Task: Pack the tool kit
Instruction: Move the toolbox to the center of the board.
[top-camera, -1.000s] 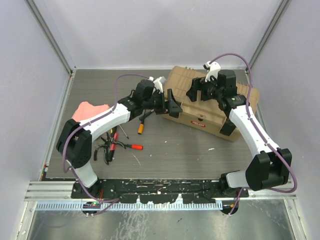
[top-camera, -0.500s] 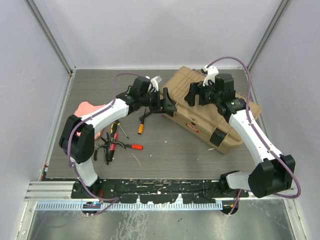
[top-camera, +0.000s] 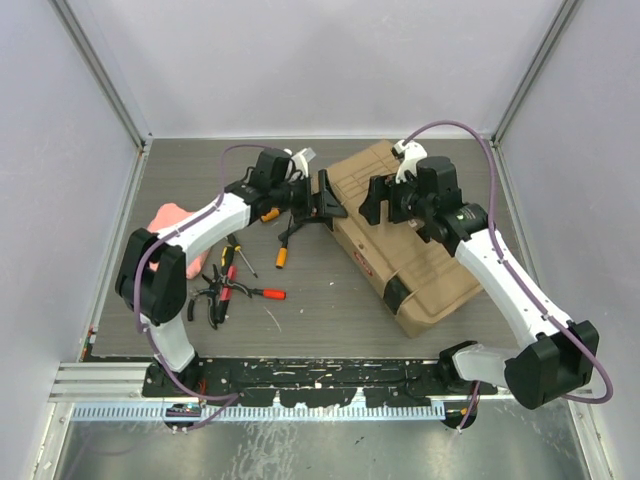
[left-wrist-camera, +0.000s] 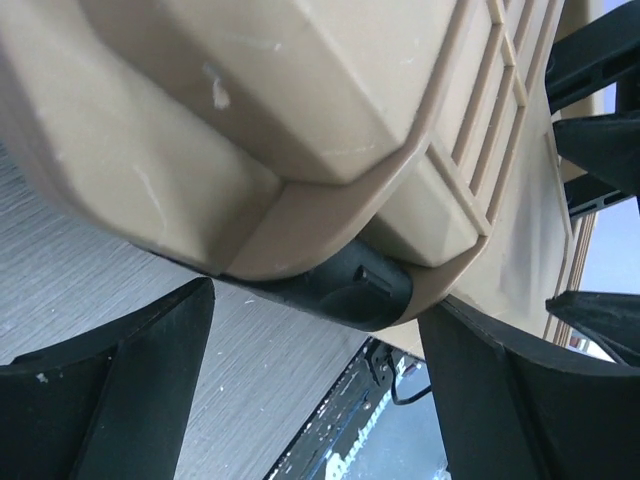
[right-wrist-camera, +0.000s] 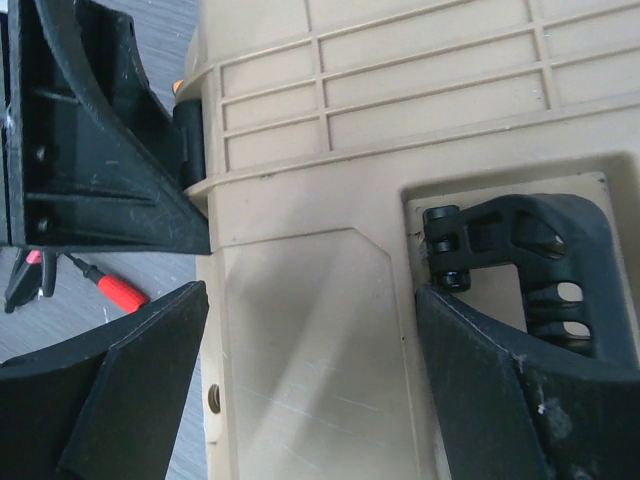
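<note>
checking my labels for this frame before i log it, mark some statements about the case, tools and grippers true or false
1. The tan tool case is shut, ribbed lid up. True.
2. The orange-handled screwdriver is packed in the case. False: it lies on the table, left of the case.
3. The left gripper and right gripper are both open. True.
4. The pink cloth is draped over the case. False: it lies at the table's left side, partly hidden by the left arm.
5. The left gripper holds the pliers. False: they lie on the table near the red-handled screwdriver.
</note>
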